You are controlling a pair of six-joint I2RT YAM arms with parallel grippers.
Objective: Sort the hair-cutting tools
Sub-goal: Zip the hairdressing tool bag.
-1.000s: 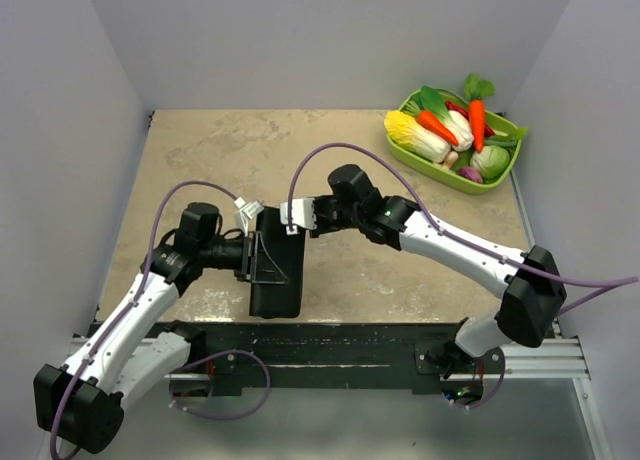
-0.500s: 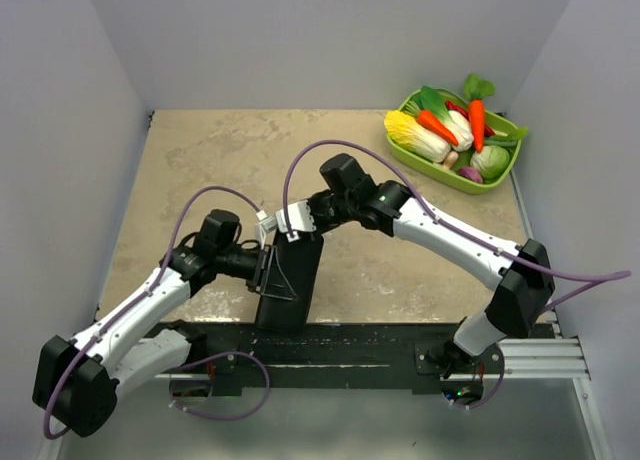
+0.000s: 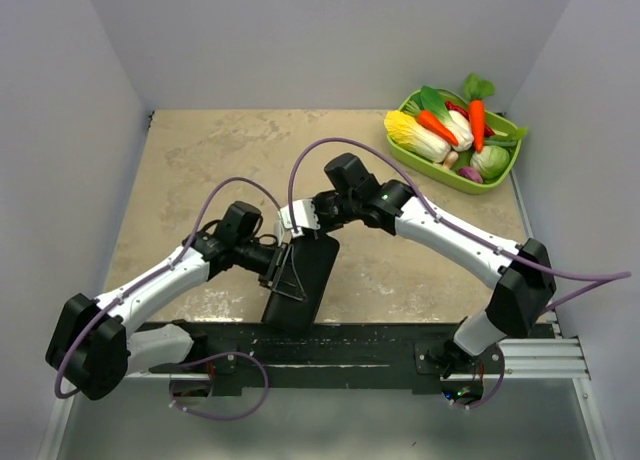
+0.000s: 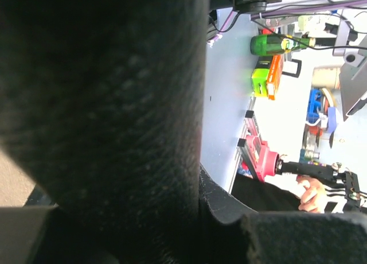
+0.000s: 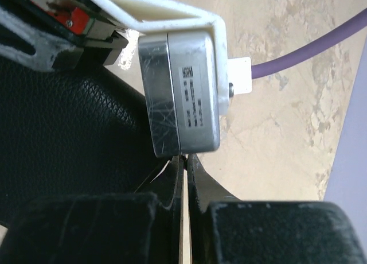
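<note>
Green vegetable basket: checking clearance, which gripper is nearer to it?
Right. The right gripper is at the far end of the black case, toward the basket; the left gripper holds the case's left side, farther off.

One black case [image 3: 315, 265]; one green tray [image 3: 430, 167] up right of the case, holding two carrots [image 3: 477, 120] among other vegetables.

Overhead light: bright, even and diffuse; the surface [image 3: 200, 170] carries only soft, faint shadows beneath the arms.
Overhead sharpness: crisp throughout, no glare.
Left wrist view: the black case [image 4: 103, 115] fills most of the frame, dim and out of focus; the room beyond is bright and partly washed out.
Right wrist view: the silver metal housing [image 5: 180, 92] is sharp, with dull sheen and visible scratches; the right end effector [image 5: 183, 163] is dark and blurred.
</note>
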